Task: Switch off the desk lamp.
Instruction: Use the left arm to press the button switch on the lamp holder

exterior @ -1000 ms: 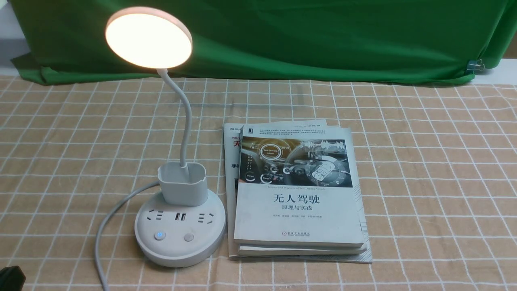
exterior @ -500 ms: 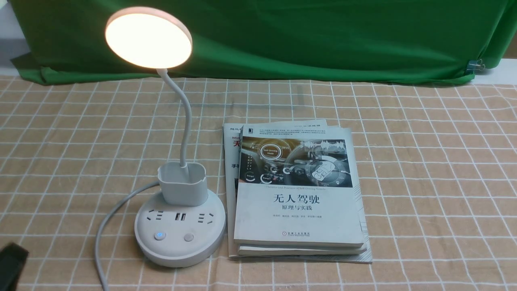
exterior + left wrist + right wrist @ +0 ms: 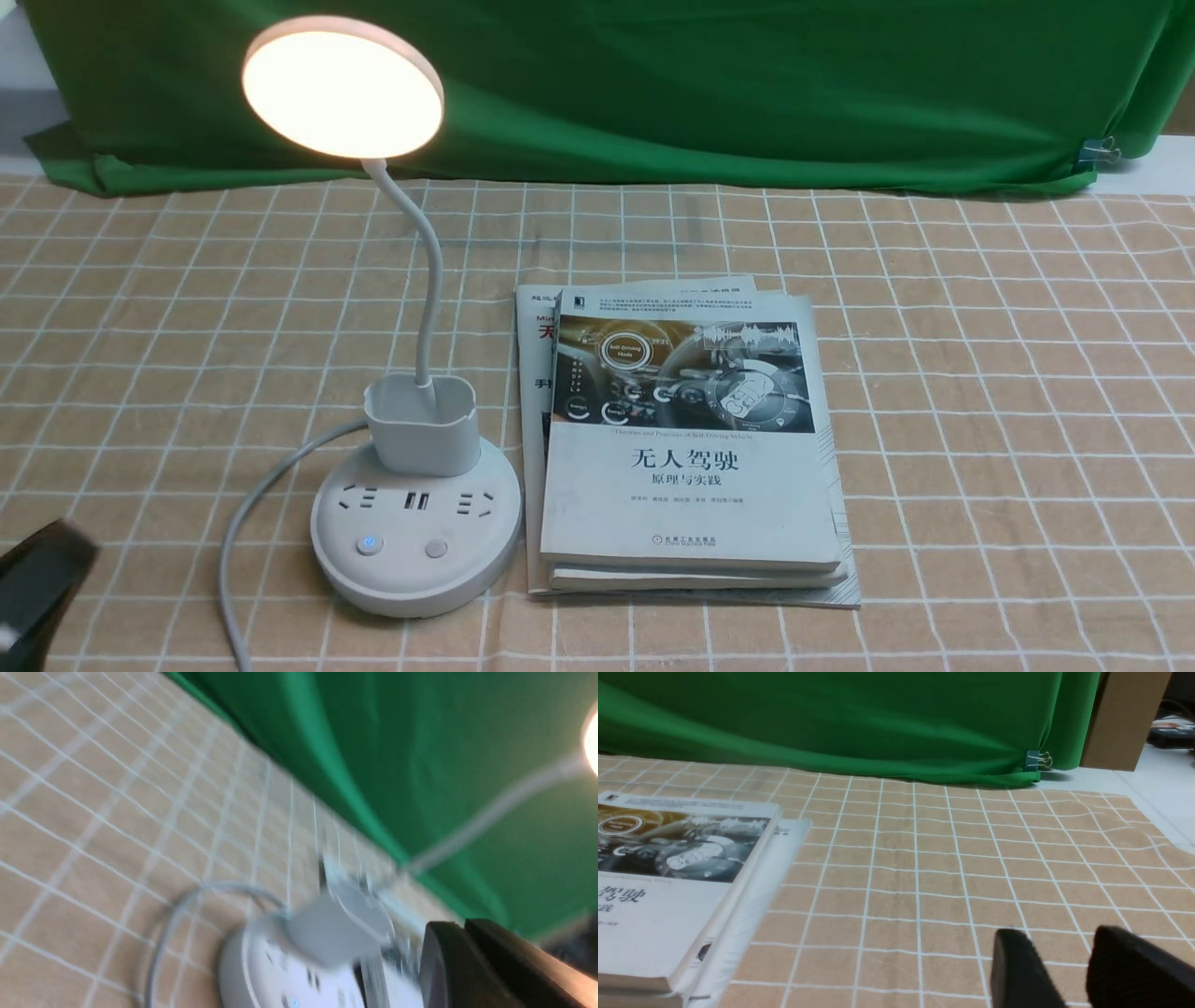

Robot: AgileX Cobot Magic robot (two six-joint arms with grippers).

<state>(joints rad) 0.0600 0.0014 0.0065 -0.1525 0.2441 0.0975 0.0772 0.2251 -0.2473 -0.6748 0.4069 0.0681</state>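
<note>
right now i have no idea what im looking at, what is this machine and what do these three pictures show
It is a robot with two arms, each ending in a gripper. The front view looks out from between the arms; the other two come from cameras on its wrists. On the checked cloth stand a lit desk lamp and, to its right, a stack of books. A green curtain hangs behind. The left gripper shows at the edge of its wrist view, the right gripper in its own. Neither appears to hold anything.
</note>
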